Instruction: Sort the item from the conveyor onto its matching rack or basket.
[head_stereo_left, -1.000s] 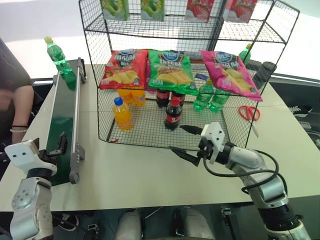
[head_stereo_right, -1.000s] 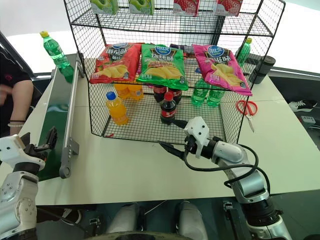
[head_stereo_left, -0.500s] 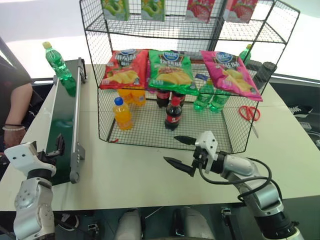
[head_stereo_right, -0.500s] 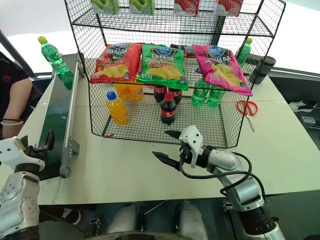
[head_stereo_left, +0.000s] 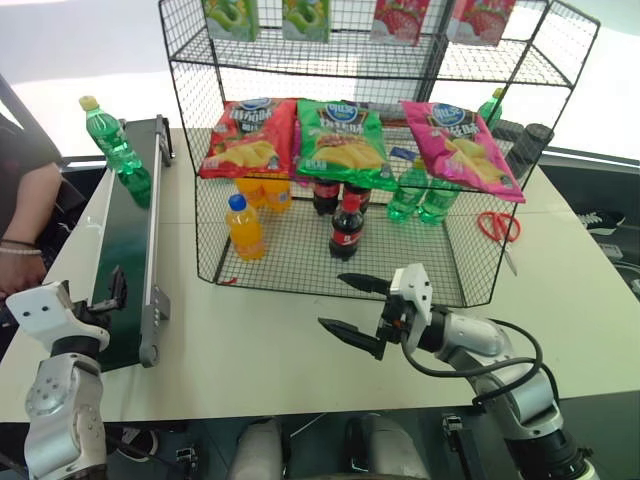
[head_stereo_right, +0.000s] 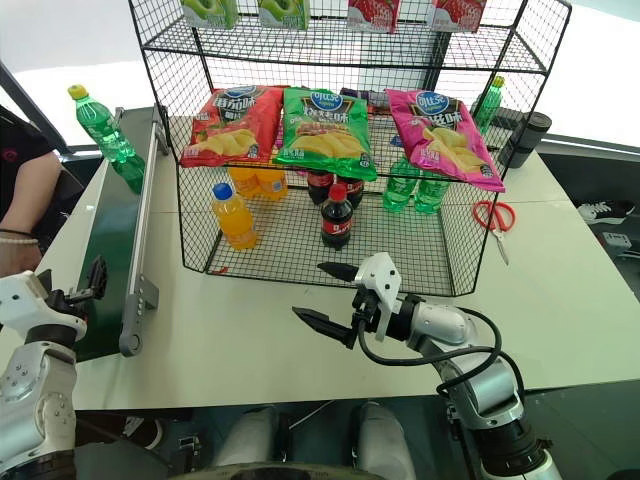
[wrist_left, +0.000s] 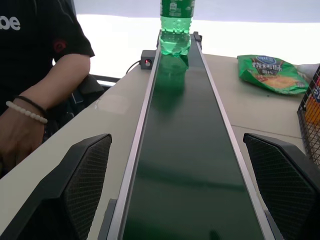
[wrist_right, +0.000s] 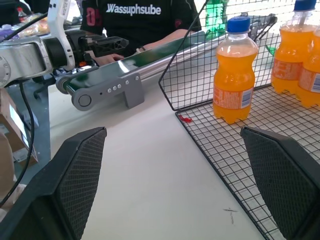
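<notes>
The green soda bottle (head_stereo_left: 108, 140) with its yellow cap stands upright at the far end of the conveyor (head_stereo_left: 125, 250), its long axis vertical, on the dark-green belt between the grey rails. In the left wrist view it sits straight ahead along the belt, well apart from the left tool (wrist_left: 182, 195), whose two black fingers stand wide apart with nothing between them. That tool (head_stereo_left: 110, 292) waits at the near end of the belt, so the left arm is judged the nearer one; the bottle lies directly beyond it, up the belt.

The right tool (head_stereo_left: 356, 308) hovers over the table (head_stereo_left: 560, 290) just in front of the black wire rack (head_stereo_left: 400, 150), fingers spread and empty, pointing across towards the conveyor.

In the rack, green-capped green bottles (head_stereo_left: 415, 190) stand on the bottom tier beside cola bottles (head_stereo_left: 345, 228) and orange blue-capped bottles (head_stereo_left: 243, 228); three crisp bags (head_stereo_left: 345, 140) lie on the tier above, their print too small to read. Red scissors (head_stereo_left: 497, 226) lie right of the rack. A person's arm (wrist_left: 40, 100) rests beside the conveyor; the black shirt reads "Wassuphsube" in the right wrist view.
</notes>
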